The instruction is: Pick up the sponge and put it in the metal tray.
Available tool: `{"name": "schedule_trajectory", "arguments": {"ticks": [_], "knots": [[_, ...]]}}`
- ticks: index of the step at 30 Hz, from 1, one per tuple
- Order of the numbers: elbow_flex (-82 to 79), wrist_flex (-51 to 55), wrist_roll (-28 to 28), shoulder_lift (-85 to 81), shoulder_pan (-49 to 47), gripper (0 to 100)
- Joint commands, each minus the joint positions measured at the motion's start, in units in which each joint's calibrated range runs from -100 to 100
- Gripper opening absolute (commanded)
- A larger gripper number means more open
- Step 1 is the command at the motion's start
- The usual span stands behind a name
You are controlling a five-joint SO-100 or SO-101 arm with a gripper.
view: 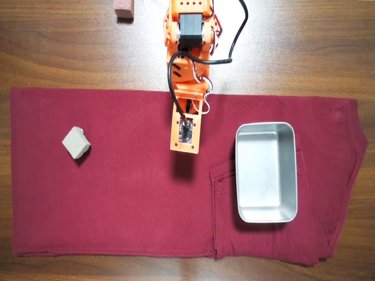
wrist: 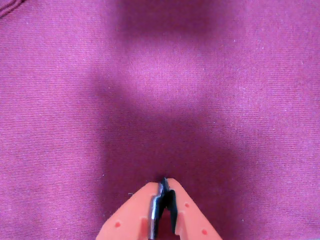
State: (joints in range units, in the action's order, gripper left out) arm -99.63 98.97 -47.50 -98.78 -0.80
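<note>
Hanging over bare maroon cloth [view: 146,205], the hand [wrist: 164,186] has its jaws pressed together, empty. From above, the sponge [view: 77,143] lies well off to the left and the metal tray [view: 266,218] to the right. It should swing left, open wide, then descend squarely.

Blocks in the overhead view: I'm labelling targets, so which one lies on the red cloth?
The grey-beige sponge, left on the cloth; the pinkish-red block sits on bare wood.

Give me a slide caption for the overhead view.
Orange arm's gripper above red cloth, between grey sponge and empty metal tray.
</note>
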Motion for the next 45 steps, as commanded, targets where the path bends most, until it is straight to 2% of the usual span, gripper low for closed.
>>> {"name": "schedule_trajectory", "arguments": {"ticks": [1, 15, 17, 20, 23, 27, 36, 39, 45], "knots": [[-0.37, 1.03, 0.1, 0.38, -0.35, 0], [-0.37, 0.94, -0.34, 1.45, -1.31, 0], [3.73, -7.17, -0.68, 10.59, 3.1, 1], [21.3, -17.59, -1.56, 32.87, 12.12, 8], [43.69, -10.86, -3.86, 50.09, 23.35, 18], [77.65, -2.38, -4.35, 72.38, 37.75, 26], [92.12, -17.13, -9.82, 96.17, 65.96, 35], [97.49, -17.96, -9.72, 103.0, 68.17, 36], [102.86, -17.5, -6.84, 108.59, 64.91, 39]]}}
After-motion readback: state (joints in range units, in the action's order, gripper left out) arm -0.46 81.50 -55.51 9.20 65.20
